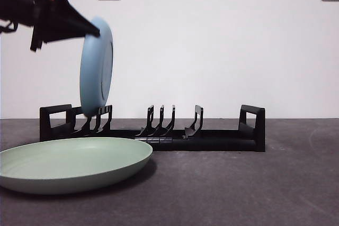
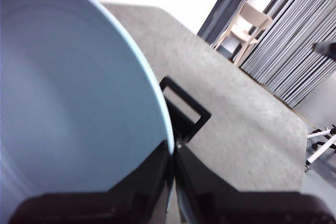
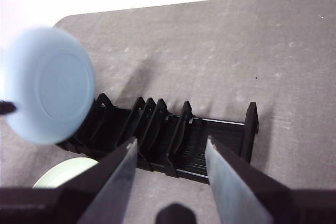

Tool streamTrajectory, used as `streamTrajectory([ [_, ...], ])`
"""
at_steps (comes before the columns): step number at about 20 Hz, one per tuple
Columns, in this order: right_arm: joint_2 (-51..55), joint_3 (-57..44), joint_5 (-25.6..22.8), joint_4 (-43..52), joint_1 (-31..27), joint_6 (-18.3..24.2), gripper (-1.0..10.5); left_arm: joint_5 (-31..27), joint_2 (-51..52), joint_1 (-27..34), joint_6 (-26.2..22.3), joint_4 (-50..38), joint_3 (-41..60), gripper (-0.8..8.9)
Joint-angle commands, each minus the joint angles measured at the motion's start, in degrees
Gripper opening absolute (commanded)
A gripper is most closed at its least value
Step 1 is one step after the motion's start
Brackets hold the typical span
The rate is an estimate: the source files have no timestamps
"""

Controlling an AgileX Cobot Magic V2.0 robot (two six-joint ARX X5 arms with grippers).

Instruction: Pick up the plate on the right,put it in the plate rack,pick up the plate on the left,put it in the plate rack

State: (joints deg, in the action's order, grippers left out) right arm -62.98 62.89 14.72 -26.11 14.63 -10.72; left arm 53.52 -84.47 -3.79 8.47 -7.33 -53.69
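Observation:
A light blue plate (image 1: 96,67) hangs on edge, nearly upright, over the left end of the black plate rack (image 1: 159,130). My left gripper (image 1: 87,29) is shut on its upper rim, coming in from the top left. In the left wrist view the blue plate (image 2: 68,98) fills most of the picture, pinched at its rim by the jaws, with a boxy rack end (image 2: 185,111) beyond. A pale green plate (image 1: 71,163) lies flat on the table in front of the rack's left half. My right gripper (image 3: 170,153) is open, high above the rack (image 3: 173,135).
The rack's prongs (image 1: 161,121) stand in the middle with a boxy loop end (image 1: 252,125) on the right. The dark grey table (image 1: 254,183) runs to the wall. A chair (image 2: 244,27) and grey curtains stand beyond the table's far edge.

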Motion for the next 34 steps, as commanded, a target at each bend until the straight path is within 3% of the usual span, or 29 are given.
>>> streamTrajectory([
  [1,-0.1,-0.1,-0.2,0.1,0.1,-0.2,2.2,-2.4,-0.9,0.2,-4.6,2.4,-0.1,-0.09],
  [3,-0.1,-0.1,-0.2,-0.2,0.1,-0.2,2.2,-7.1,-0.9,0.1,-8.8,6.9,-0.1,-0.08],
  [6,-0.1,-0.1,0.2,-0.3,0.1,-0.2,2.2,-7.3,-0.9,0.0,-11.6,11.1,-0.1,0.02],
  [7,-0.3,-0.1,0.4,-0.5,0.1,-0.4,2.2,-7.0,-0.9,-0.1,-11.5,11.7,-0.1,0.53],
  [9,-0.7,-0.1,0.4,-1.9,1.1,-0.3,2.2,-6.7,-0.8,-0.4,-11.5,12.0,-0.1,3.03],
  [10,-1.0,-0.1,0.7,-2.8,1.8,-0.3,2.2,-6.7,-0.4,-0.4,-11.5,12.6,-0.1,3.34],
  [14,-5.4,-0.1,7.4,-4.5,6.1,-0.3,2.2,-7.0,3.3,-0.4,-11.6,17.3,-2.1,3.34],
  [17,-10.7,-0.1,8.1,-4.5,11.0,-0.3,2.2,-7.5,8.7,-0.8,-11.6,20.2,-3.8,3.34],
  [20,-17.4,-0.1,7.9,-3.7,15.4,-0.3,2.2,-14.0,16.1,-3.1,-13.9,23.6,-5.0,3.34],
  [27,-34.1,-0.1,8.0,4.7,20.5,-1.6,2.2,-37.0,29.9,-15.3,-22.5,32.4,-6.1,3.34],
  [30,-39.8,-0.1,10.9,8.6,20.7,-3.0,2.2,-40.4,30.9,-19.6,-23.5,35.3,-6.1,3.33],
  [34,-44.3,-0.1,11.0,12.1,20.9,-4.4,2.2,-41.9,30.8,-22.9,-23.5,36.3,-6.1,3.33],
])
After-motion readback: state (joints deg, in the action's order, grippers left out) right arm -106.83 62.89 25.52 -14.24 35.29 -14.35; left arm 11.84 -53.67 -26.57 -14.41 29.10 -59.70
